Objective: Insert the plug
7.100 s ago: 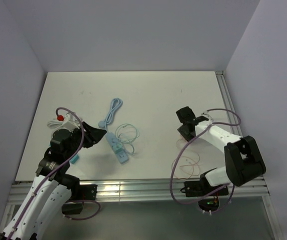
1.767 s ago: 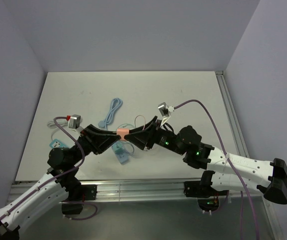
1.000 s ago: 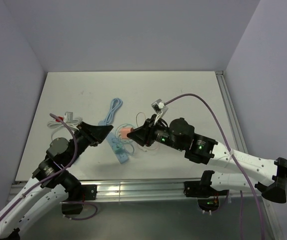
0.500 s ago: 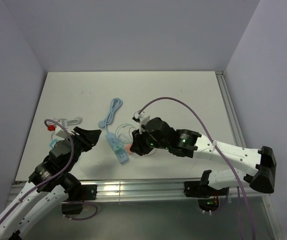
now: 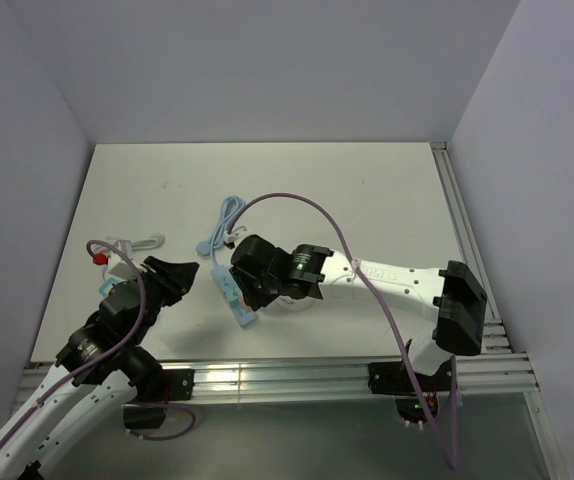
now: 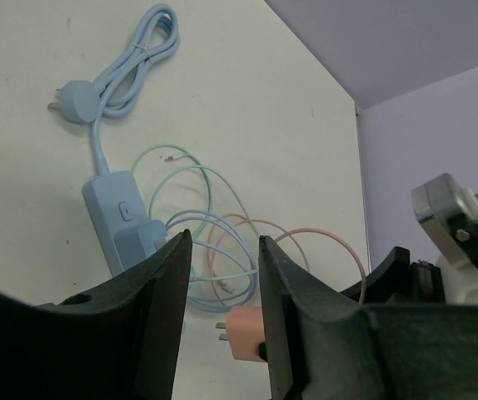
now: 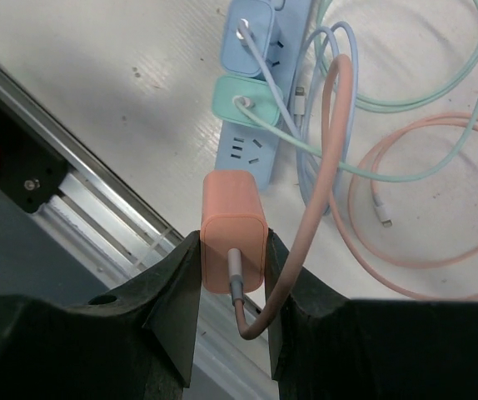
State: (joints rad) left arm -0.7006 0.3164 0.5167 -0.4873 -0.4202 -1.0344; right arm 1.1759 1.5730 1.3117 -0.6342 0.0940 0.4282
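**Peach plug in the right fingers, over the near end of the strip**

The right gripper (image 7: 232, 243) is clamped on the peach plug (image 7: 233, 215), one finger on each flat side. Its cable (image 7: 326, 158) leaves the back face and arcs up toward the coils lying on the table (image 5: 367, 190). The plug is held off the surface, left of centre and close to the table's near edge, over the near end of the blue power strip (image 7: 241, 152). A blue charger (image 7: 251, 40) and a mint charger (image 7: 243, 102) already sit in the strip. An unused socket shows just nearer than the mint one.

The left gripper (image 6: 222, 246) hangs over the table's near-left part. Its fingers stand a little apart with nothing between them.

The plug looks like a small hard plastic block, so it should be light and rigid. Its smooth sides could let it pivot or slide back once the prongs meet resistance. The present hold looks right: squarely across the two broad faces, mid-body, clear of the prongs and of the cable root. The looped cable appears springy and may tug the plug off line. The strip is also light and lies loose on the surface, so it will likely shift under a push unless the free gripper steadies it.
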